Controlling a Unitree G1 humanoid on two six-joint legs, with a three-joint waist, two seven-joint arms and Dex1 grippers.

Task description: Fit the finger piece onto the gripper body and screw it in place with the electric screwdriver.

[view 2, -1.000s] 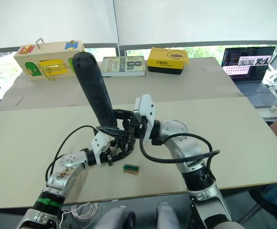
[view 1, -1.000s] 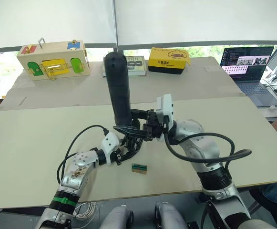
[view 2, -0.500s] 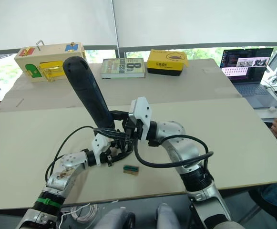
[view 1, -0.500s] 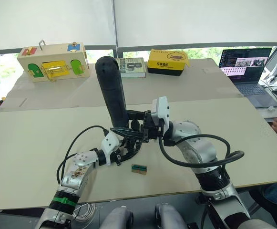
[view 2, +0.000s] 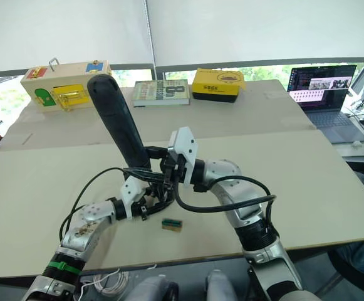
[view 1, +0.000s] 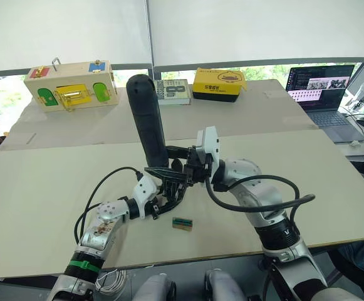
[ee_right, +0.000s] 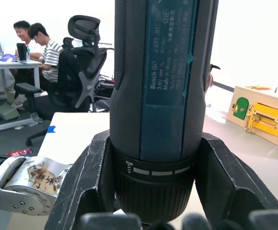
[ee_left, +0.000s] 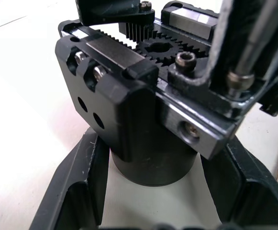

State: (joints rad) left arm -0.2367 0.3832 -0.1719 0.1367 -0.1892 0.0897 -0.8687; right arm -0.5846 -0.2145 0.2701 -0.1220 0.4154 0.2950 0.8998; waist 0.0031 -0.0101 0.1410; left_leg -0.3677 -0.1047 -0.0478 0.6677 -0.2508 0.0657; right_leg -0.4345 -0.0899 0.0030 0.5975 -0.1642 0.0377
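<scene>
The electric screwdriver (view 1: 148,119) stands nearly upright over the table's middle, its top leaning a little left. My right gripper (view 1: 173,170) is shut on its lower end, with a finger (ee_right: 88,182) on each side of the collar. Just below, my left gripper (view 1: 168,199) is shut on the gripper body (ee_left: 129,100), a black block with gears on top. The metal bit (ee_left: 251,52) reaches down onto the body's right side, as seen from my left wrist. A black toothed piece (ee_left: 107,12) sits on top of the body; I cannot tell whether it is the finger piece.
A small green-and-tan piece (view 1: 182,222) lies on the table just in front of the grippers. At the back stand a wooden latch box (view 1: 69,84), a book (view 1: 173,91) and a yellow box (view 1: 219,83). A laptop (view 1: 316,91) is at the far right.
The screwdriver's top has tipped a little to the left in my right gripper. The left gripper stays put with the body. The whole view has shifted slightly.
</scene>
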